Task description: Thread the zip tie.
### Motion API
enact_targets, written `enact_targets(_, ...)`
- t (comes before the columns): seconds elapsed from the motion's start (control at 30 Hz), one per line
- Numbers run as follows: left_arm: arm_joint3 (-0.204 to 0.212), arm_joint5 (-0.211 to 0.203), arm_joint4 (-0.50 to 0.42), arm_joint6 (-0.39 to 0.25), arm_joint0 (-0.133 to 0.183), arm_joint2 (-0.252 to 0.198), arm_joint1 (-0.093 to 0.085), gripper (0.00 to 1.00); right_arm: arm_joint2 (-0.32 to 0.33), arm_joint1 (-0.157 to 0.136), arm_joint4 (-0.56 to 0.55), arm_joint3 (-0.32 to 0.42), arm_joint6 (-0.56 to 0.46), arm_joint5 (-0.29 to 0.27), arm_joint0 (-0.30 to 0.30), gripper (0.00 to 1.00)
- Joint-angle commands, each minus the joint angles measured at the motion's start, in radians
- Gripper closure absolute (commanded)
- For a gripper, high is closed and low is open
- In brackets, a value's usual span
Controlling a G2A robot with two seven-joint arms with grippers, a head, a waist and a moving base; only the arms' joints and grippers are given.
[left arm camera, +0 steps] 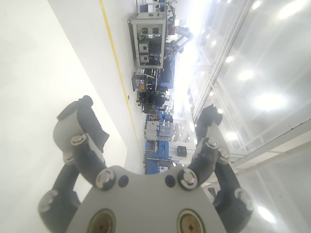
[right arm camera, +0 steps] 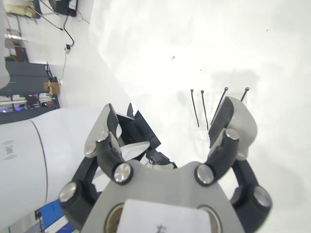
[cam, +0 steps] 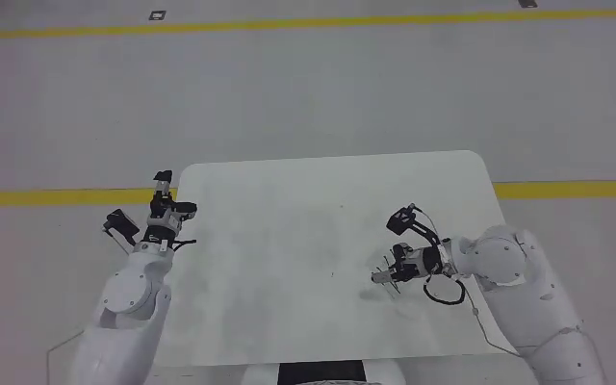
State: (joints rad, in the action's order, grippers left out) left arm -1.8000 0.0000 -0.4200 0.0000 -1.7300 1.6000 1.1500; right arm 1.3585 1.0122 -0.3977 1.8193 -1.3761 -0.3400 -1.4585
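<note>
Those ties (right arm camera: 195, 108) toward the worktop's (cam: 289, 212) right edge: probably light, bendy, slippery, best pinched mid-strap. Seen open, empty: left claw (left arm camera: 147, 106), right claw (right arm camera: 168, 104).

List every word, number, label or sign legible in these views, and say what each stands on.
No text can be quoted.
White sticker on the base of the right end effector: print cut off at the picture's edge, unreadable.
Grey mark on the white housing: too blurred to read.
Dark floor plate: too small to read.
Zip ties: no print visible.
</note>
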Motion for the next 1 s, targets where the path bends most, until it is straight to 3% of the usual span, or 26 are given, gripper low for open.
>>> enact_targets(0.0,0.000,0.000,0.000,0.000,0.000,0.000,0.000,0.00,-0.003,-0.001,-0.002,0.002,-0.002,0.000,0.000,0.00)
enact_targets(0.33,0.000,0.000,0.000,0.000,0.000,0.000,0.000,0.00,-0.014,-0.002,-0.019,0.017,0.024,0.000,-0.004,0.00)
enact_targets(0.6,0.000,0.000,0.000,0.000,0.000,0.000,0.000,0.00,-0.130,-0.042,-0.133,0.026,-0.014,0.000,0.049,0.00)
enact_targets(0.83,0.000,0.000,0.000,0.000,0.000,0.000,0.000,0.00,-0.291,-0.108,-0.138,-0.031,-0.014,0.000,0.136,0.00)
enact_targets(0.97,0.000,0.000,0.000,0.000,0.000,0.000,0.000,0.00,-0.291,-0.108,-0.138,-0.031,-0.014,0.000,0.136,0.00)
